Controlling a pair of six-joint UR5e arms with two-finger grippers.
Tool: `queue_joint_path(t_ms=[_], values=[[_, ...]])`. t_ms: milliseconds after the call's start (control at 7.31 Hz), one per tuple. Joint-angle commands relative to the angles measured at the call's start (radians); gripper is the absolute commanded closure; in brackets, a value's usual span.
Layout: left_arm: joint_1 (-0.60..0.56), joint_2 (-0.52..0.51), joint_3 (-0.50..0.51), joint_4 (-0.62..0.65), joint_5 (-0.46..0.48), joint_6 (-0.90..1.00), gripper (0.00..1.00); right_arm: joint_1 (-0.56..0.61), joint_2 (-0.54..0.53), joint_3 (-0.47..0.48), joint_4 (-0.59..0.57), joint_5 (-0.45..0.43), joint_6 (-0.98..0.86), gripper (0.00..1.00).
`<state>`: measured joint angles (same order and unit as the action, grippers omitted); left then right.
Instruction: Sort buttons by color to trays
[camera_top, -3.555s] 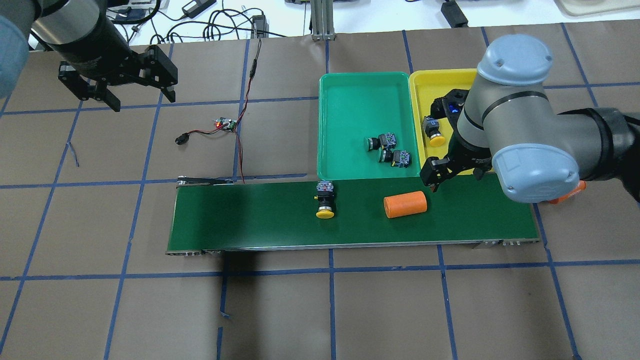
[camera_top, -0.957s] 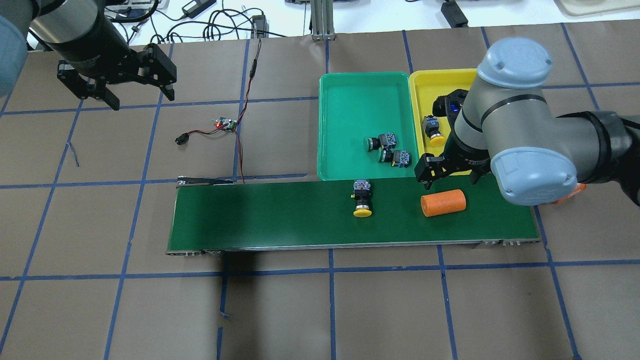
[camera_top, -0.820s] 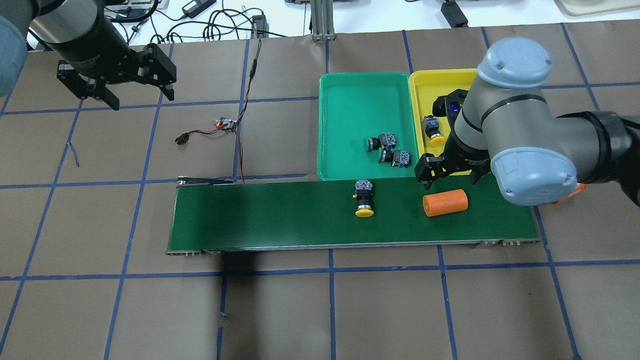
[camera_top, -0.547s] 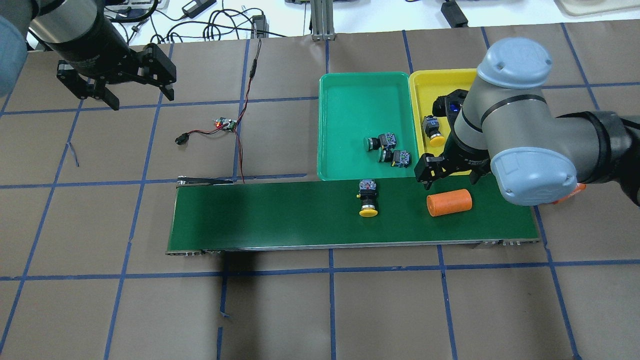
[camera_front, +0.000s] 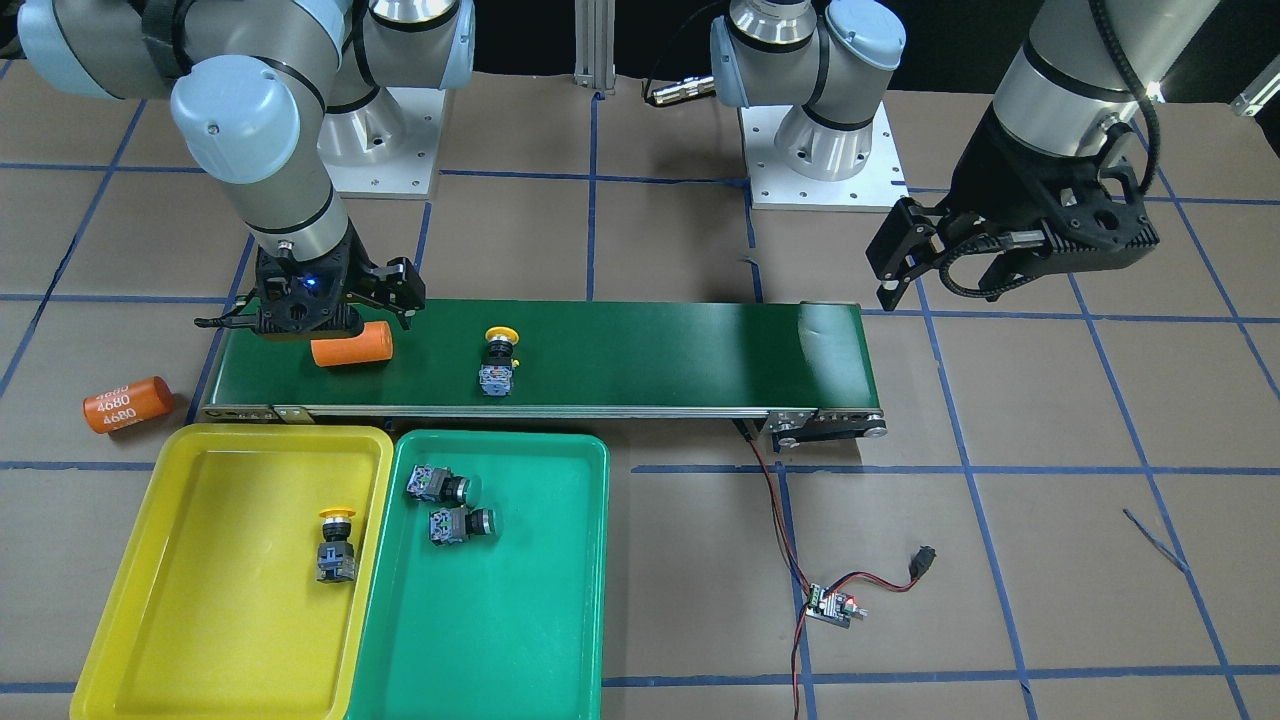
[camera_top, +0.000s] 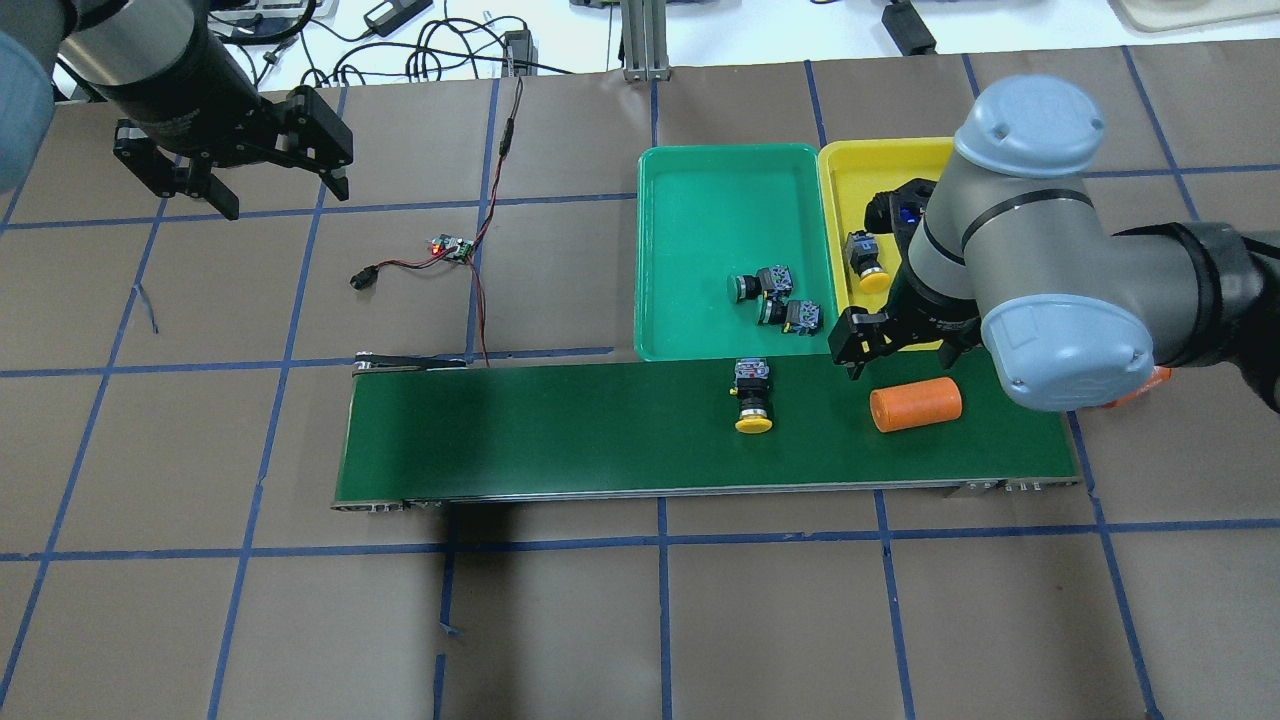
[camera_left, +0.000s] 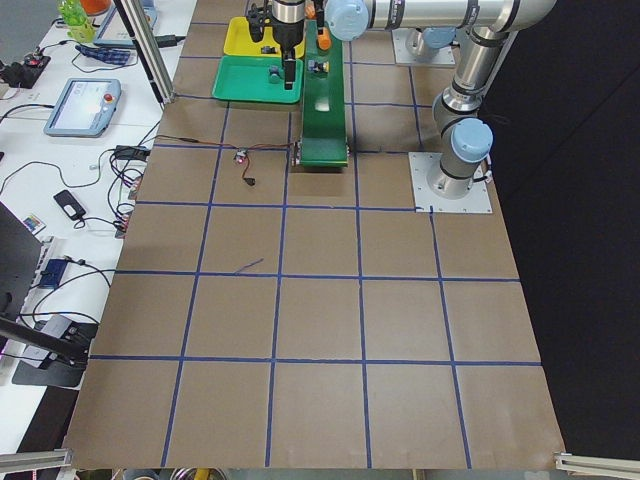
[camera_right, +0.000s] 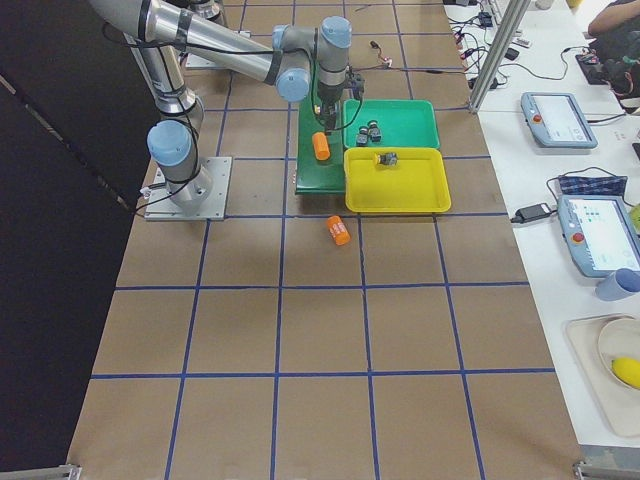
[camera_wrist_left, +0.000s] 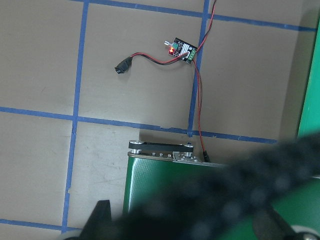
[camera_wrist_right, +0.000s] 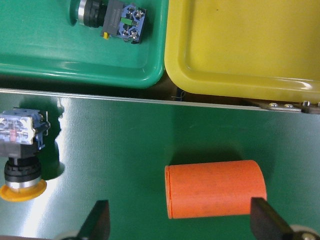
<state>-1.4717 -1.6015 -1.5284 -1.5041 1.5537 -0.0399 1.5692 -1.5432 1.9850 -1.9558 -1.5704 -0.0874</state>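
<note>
My right tool (camera_top: 900, 348) hangs spread above the long dark green conveyor belt (camera_top: 550, 430); I judge it awaits the yellow-capped black push-button (camera_top: 752, 397).

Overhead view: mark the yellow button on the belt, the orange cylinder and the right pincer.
yellow button (camera_top: 752, 400), overhead view, black collar.
orange cylinder (camera_top: 915, 405), overhead view, curved side.
right pincer (camera_top: 903, 366), overhead view, midway between fingertips.

The green tray (camera_wrist_right: 50, 60) and yellow tray (camera_wrist_right: 240, 45) beside the conveyor belt (camera_wrist_right: 125, 150) are smooth glossy plastic. The belt has a soft sheen, and the orange cylinder (camera_wrist_right: 215, 189) on it is matt.
</note>
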Motion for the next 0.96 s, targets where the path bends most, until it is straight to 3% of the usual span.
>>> queue_joint_path(t_ms=[0, 820], values=[[-0.001, 0.000, 0.001, 0.001, 0.000, 0.000, 0.00, 0.000, 0.000, 0.000, 0.000, 0.000, 0.000, 0.00], [0.001, 0.000, 0.001, 0.005, -0.001, 0.000, 0.00, 0.000, 0.035, -0.011, -0.002, 0.001, 0.009, 0.00]])
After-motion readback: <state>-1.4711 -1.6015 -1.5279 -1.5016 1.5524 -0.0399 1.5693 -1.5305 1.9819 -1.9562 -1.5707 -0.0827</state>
